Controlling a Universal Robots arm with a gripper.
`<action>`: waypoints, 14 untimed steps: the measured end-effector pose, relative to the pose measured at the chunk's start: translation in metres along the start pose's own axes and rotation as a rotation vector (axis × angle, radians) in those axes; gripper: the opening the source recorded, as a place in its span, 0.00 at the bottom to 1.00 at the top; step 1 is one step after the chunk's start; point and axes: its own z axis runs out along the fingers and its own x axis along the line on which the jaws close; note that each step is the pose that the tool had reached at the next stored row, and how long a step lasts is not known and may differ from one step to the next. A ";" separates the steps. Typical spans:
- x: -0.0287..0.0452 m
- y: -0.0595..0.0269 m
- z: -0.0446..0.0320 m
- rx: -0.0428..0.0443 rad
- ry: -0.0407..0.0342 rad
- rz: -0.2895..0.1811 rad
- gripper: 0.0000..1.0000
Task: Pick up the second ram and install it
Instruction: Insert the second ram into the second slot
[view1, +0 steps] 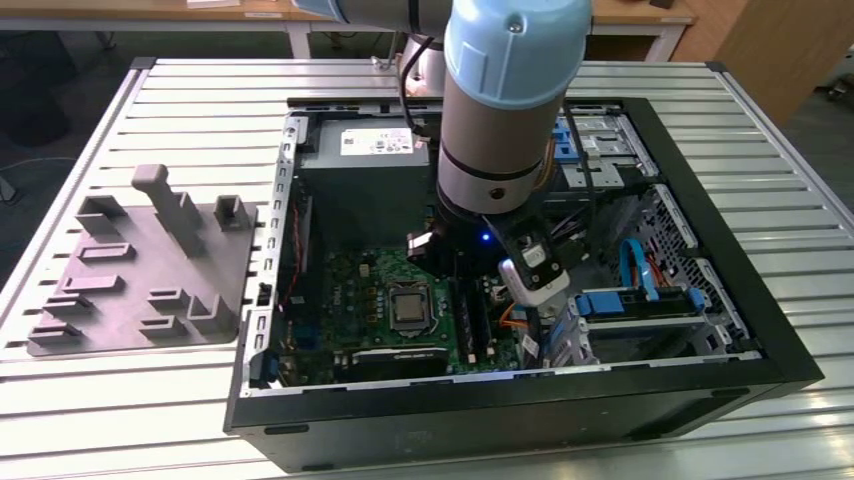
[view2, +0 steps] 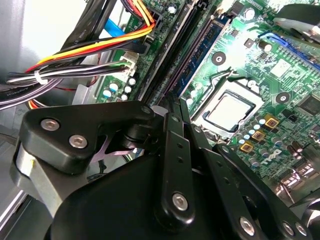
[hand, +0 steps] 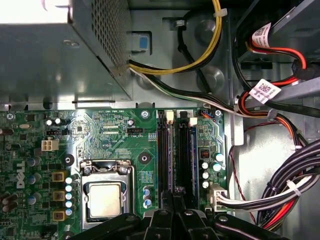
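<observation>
The second ram (view2: 200, 55) is a thin dark blue-green stick standing on edge in a black slot beside the processor socket (view2: 227, 110) of the green motherboard (view1: 374, 290). In the first wrist view it is a narrow strip (hand: 170, 150) among the slot rails. My gripper (view2: 173, 102) has reached down into the open computer case, and its black fingers (hand: 167, 200) are drawn together on the near end of the stick. The arm (view1: 507, 120) stands upright over the slots and hides only part of them in the exterior view.
A grey fixture tray (view1: 134, 270) with upright blocks lies on the table at the exterior view's left. Bundles of coloured cables (hand: 280, 190) crowd the side of the slots away from the socket. The power supply box (view1: 367, 160) and a drive cage (view1: 641, 300) take up the case's other corners.
</observation>
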 end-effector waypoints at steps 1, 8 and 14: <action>0.0000 0.0000 0.0000 0.0001 0.0001 0.000 0.11; 0.0000 -0.0001 0.0019 0.0002 0.0001 0.000 0.11; 0.0001 -0.0001 0.0021 -0.0010 0.0001 0.000 0.11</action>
